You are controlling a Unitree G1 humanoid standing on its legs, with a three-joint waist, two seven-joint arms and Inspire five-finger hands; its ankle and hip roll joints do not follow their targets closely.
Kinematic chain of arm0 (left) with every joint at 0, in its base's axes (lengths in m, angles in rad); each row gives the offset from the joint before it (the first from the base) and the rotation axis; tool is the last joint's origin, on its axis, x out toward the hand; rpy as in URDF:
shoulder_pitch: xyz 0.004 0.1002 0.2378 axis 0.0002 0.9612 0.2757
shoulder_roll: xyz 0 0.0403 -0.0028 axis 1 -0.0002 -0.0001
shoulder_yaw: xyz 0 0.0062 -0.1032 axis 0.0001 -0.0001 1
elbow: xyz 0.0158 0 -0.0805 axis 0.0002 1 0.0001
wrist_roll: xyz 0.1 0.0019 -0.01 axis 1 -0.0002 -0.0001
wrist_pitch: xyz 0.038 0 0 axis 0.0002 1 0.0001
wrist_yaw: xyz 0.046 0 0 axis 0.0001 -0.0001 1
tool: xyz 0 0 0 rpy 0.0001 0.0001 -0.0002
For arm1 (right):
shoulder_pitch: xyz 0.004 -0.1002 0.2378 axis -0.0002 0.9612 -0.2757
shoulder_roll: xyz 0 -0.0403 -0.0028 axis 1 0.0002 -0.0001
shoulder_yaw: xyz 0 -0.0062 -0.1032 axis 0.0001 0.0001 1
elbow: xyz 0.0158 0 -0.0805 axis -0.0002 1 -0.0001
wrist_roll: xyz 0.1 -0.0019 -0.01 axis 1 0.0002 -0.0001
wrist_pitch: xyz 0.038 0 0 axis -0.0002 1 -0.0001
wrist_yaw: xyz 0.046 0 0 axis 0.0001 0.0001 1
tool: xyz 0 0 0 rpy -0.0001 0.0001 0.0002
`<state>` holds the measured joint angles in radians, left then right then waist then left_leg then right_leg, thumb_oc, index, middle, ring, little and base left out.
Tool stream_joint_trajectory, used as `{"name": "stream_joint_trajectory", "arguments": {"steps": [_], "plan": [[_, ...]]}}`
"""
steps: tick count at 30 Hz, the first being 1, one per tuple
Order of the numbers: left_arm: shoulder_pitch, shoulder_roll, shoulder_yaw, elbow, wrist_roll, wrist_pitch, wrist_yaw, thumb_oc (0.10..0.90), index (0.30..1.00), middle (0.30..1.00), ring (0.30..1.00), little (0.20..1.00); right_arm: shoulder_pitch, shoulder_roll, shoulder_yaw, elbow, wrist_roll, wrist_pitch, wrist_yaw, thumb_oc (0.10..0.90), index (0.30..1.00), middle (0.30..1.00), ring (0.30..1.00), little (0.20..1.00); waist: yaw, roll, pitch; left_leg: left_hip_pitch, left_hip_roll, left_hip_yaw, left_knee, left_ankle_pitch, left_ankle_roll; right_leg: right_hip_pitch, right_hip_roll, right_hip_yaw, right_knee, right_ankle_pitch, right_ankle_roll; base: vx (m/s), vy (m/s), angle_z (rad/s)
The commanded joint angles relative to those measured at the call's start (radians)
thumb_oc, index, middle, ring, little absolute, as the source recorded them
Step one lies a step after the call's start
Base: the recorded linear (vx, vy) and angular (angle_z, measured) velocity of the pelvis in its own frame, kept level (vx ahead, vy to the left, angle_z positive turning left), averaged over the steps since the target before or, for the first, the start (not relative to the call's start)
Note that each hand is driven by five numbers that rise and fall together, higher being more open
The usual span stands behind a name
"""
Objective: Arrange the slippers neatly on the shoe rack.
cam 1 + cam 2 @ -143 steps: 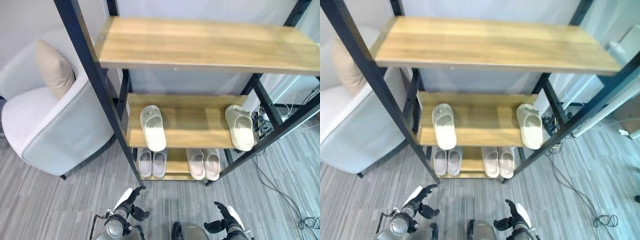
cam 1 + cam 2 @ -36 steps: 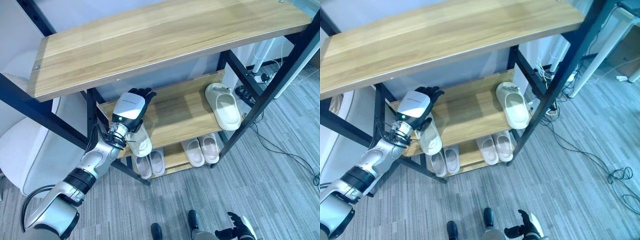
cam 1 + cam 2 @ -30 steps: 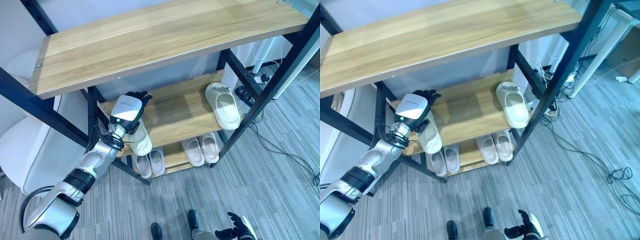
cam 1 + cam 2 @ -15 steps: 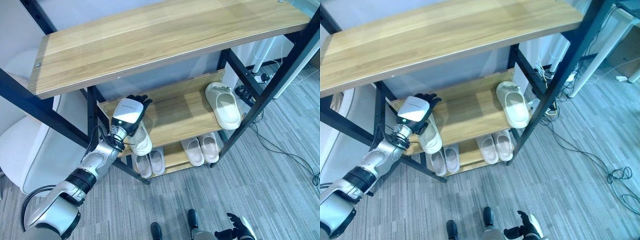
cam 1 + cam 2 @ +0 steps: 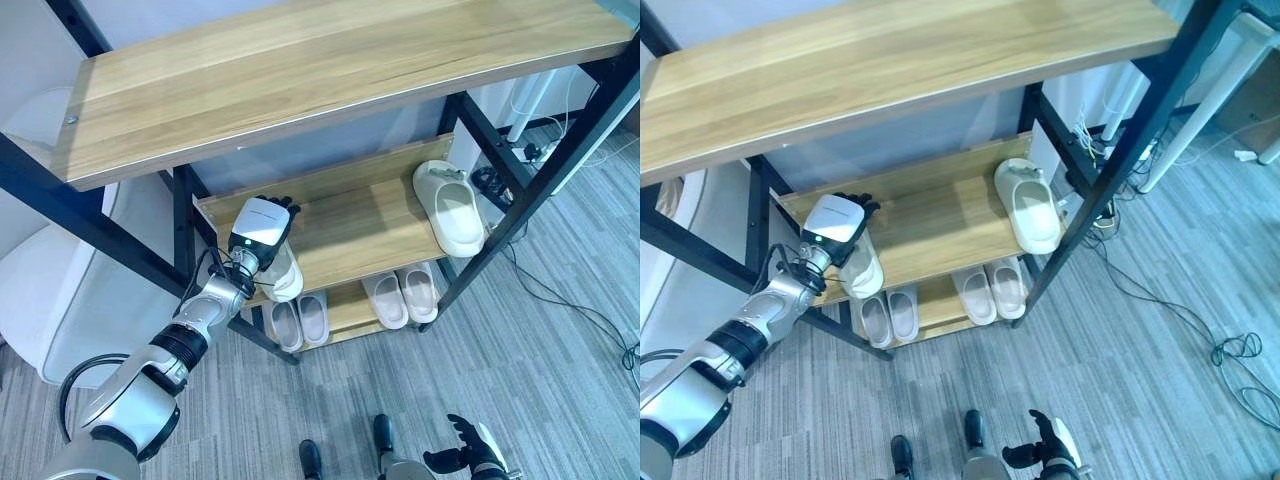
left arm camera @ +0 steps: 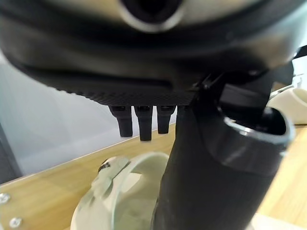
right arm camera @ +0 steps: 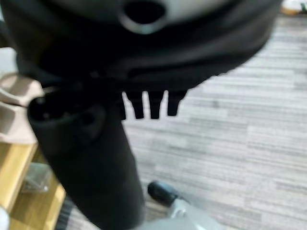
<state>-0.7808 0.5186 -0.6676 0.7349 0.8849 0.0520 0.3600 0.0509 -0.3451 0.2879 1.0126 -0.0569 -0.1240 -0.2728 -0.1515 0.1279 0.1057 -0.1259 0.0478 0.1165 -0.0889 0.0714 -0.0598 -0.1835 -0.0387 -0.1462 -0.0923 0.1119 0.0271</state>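
A cream slipper [image 5: 284, 279] lies at the left end of the rack's middle shelf [image 5: 370, 225], its heel at the front edge. My left hand [image 5: 260, 224] rests over its toe end; in the left wrist view the fingers [image 6: 139, 122] reach straight out above the slipper's strap [image 6: 117, 184], with the thumb [image 6: 216, 167] beside it. The matching slipper [image 5: 450, 207] lies at the shelf's right end. Two pale pairs [image 5: 298, 322] [image 5: 401, 296] stand on the bottom shelf. My right hand [image 5: 467, 458] hangs low over the floor, fingers spread.
The wide top shelf [image 5: 330, 70] overhangs the middle one, and black posts [image 5: 180, 215] stand at the corners. A white armchair [image 5: 50, 310] stands left of the rack. Cables [image 5: 1230, 350] trail on the grey floor to the right.
My left hand has risen from low over the floor and moved across to the left slipper's toe end. The slippers have stayed put.
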Motion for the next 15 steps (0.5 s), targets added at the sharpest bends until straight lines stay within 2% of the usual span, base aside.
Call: {"name": "stream_joint_trajectory", "arguments": {"steps": [1, 4, 9, 15], "plan": [[-0.19, -0.017, 0.02, 0.129, -0.003, 0.055, 0.051, 0.4, 0.3, 0.3, 0.3, 0.3, 0.02, -0.024, 0.008, -0.018, 0.017, -0.027, -0.032, 0.8, 0.9, 0.9, 0.9, 0.9, -0.004, -0.061, -0.044, -0.026, -0.016, 0.0, 0.002, -0.059, -0.004, -0.01, -0.065, 0.008, 0.005, -0.078, 0.124, 0.0, 0.0, 0.0], [-0.192, -0.024, 0.011, 0.112, 0.008, 0.048, 0.056, 0.4, 0.3, 0.3, 0.3, 0.3, 0.021, -0.022, 0.009, -0.016, 0.022, -0.032, -0.033, 0.8, 0.9, 0.9, 0.9, 0.9, -0.004, -0.066, -0.043, -0.026, -0.016, 0.001, 0.002, -0.06, -0.003, -0.009, -0.065, 0.009, 0.005, -0.079, 0.123, 0.0, 0.0, 0.0], [-0.177, -0.026, 0.02, 0.011, 0.02, 0.017, 0.13, 0.4, 0.3, 0.3, 0.3, 0.3, 0.021, -0.02, 0.017, -0.014, 0.022, -0.044, -0.039, 0.8, 0.9, 0.9, 0.9, 0.9, -0.005, -0.071, -0.04, -0.022, -0.015, 0.003, 0.002, -0.063, -0.004, -0.006, -0.063, 0.01, 0.005, -0.082, 0.121, 0.0, 0.0, 0.0], [-0.101, 0.0, 0.044, -0.203, 0.053, -0.037, 0.181, 0.4, 0.3, 0.3, 0.3, 0.3, 0.019, -0.01, 0.015, 0.01, 0.021, -0.049, -0.053, 0.8, 0.9, 0.9, 0.9, 0.9, 0.002, -0.071, -0.035, 0.0, -0.01, 0.007, 0.002, -0.069, -0.006, 0.015, -0.058, 0.012, 0.005, -0.09, 0.12, 0.0, -0.027, -0.02]]}}
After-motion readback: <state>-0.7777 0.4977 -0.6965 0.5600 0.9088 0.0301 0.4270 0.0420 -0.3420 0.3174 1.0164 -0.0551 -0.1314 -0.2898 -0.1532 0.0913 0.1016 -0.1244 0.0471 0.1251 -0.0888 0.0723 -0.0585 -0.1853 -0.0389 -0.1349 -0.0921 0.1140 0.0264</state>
